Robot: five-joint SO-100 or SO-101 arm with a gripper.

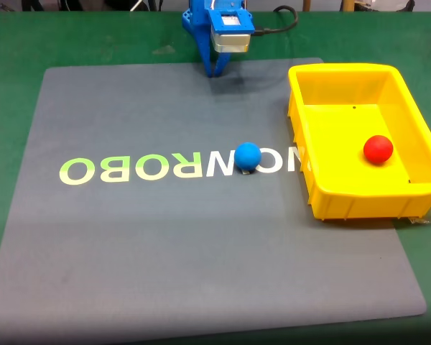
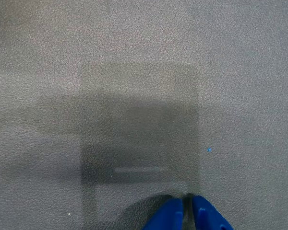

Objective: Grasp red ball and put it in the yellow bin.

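Fixed view: red ball (image 1: 378, 149) inside yellow bin (image 1: 345, 198) (right mat edge); gripper (image 1: 216, 70) fingers together, far edge

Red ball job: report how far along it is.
Done, by the look of it: the red ball lies inside the yellow bin, on its floor. In hand: nothing. The gripper is shut and empty over the bare grey mat in the wrist view, parked at the mat's far edge. Left: nothing visible. The blue ball sits on the mat's lettering.
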